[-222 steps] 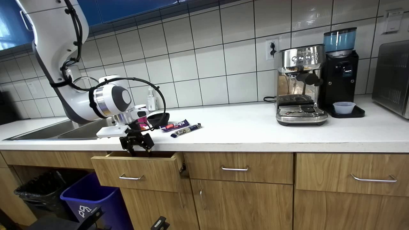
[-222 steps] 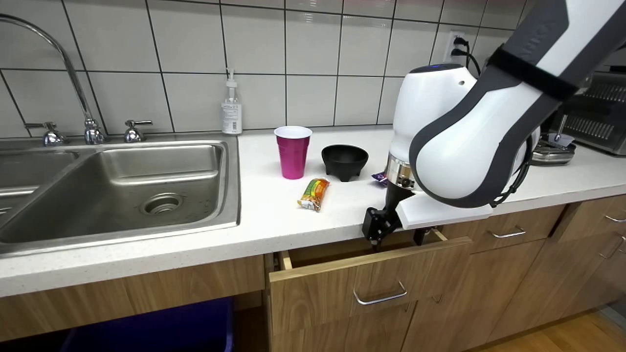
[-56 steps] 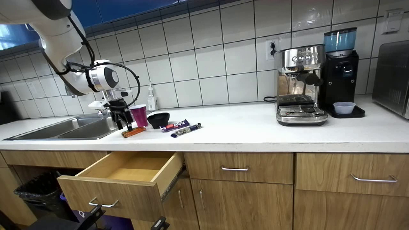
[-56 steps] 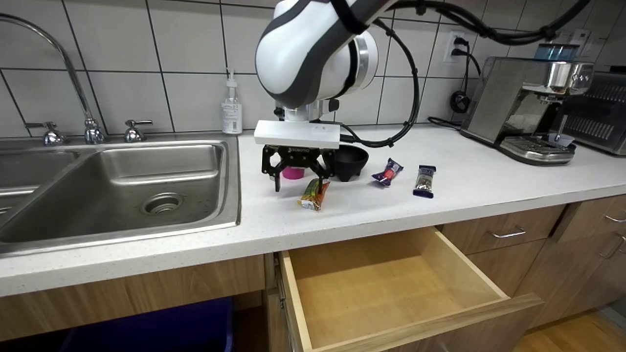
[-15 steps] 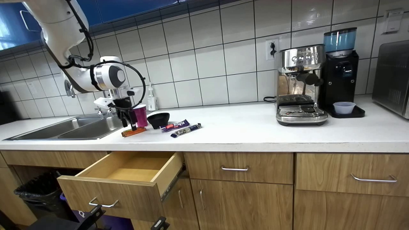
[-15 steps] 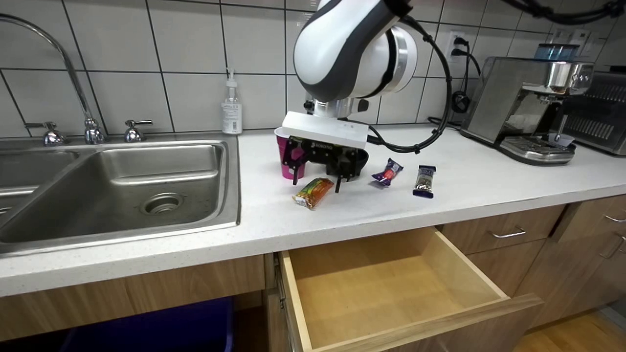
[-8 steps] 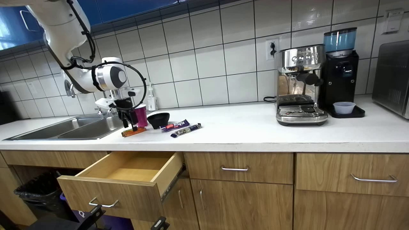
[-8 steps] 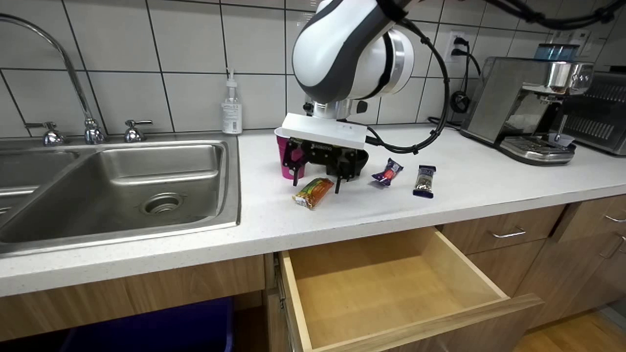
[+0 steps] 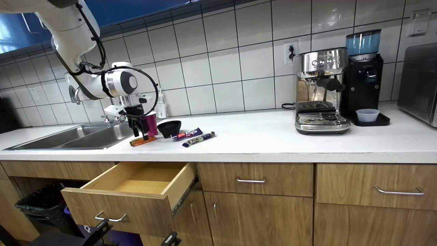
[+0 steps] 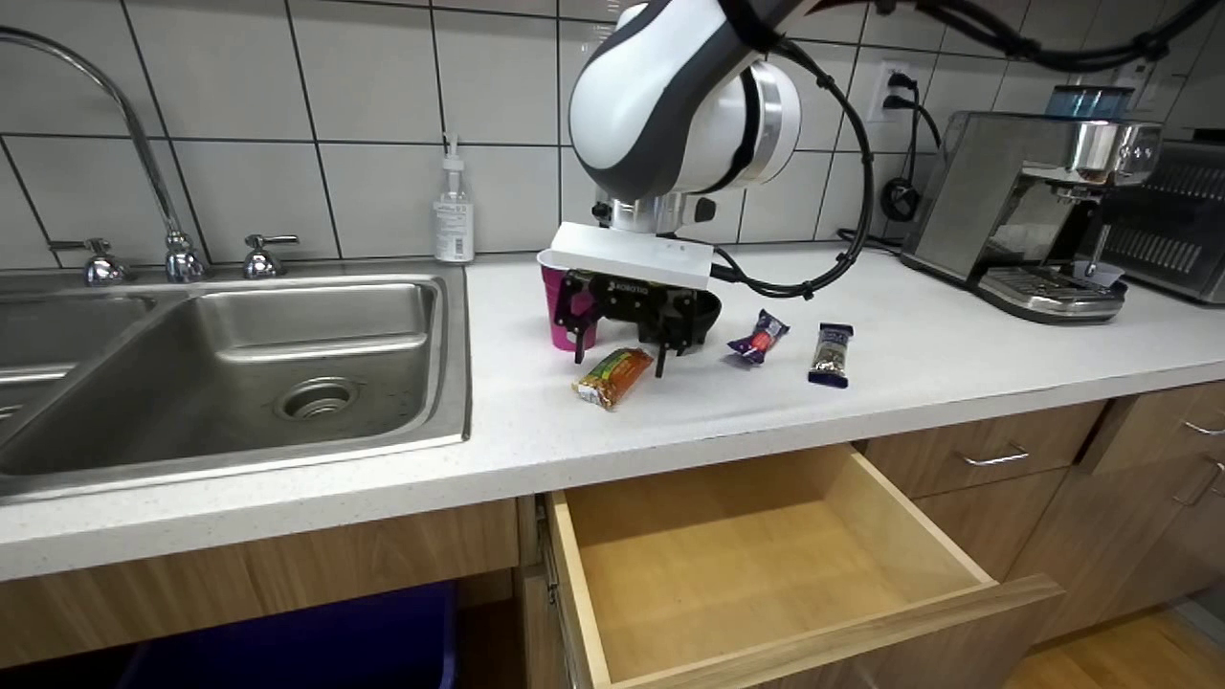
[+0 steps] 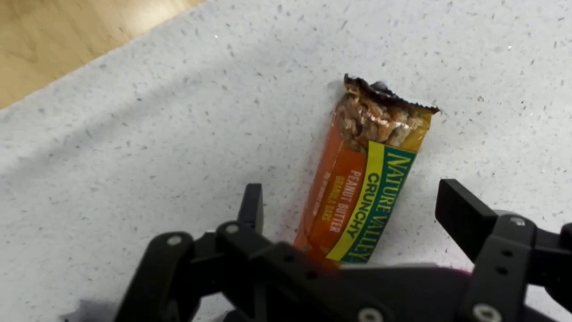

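- Over the table (image 10: 517, 411), my hand (image 10: 619, 366) is spread apart, empty.
- Below, the drawer (image 10: 766, 545) already stands pulled out.
- The granola bar (image 11: 353, 201) lies nearby, not yet grasped.

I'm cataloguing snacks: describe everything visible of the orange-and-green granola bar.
The orange-and-green wrapped granola bar looks glossy and plastic, with a yellow stripe and crimped end; lettering reads Nature Valley Crunchy Peanut Butter. It lies flat on the speckled white countertop, apparently untouched by the nearby open black gripper.
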Action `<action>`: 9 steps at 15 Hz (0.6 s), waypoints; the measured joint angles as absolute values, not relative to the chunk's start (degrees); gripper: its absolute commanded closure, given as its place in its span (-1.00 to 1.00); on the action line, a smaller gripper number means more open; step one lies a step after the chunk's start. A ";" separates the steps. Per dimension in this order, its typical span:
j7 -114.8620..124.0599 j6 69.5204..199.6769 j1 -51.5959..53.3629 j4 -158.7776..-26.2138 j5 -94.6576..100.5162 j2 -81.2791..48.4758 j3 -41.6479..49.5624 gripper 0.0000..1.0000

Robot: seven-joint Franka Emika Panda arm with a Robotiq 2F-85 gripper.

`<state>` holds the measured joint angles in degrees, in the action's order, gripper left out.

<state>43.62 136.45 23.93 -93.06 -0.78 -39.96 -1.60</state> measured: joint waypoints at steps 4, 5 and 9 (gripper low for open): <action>43.61 135.11 23.84 -91.23 -0.78 -41.02 -1.60 -1.00; 43.62 134.71 23.84 -90.83 -0.78 -41.24 -1.60 -1.00; 43.61 133.50 23.81 -89.11 -0.78 -42.32 -1.60 -0.17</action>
<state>43.61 133.50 23.81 -89.11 -0.78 -42.32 -1.60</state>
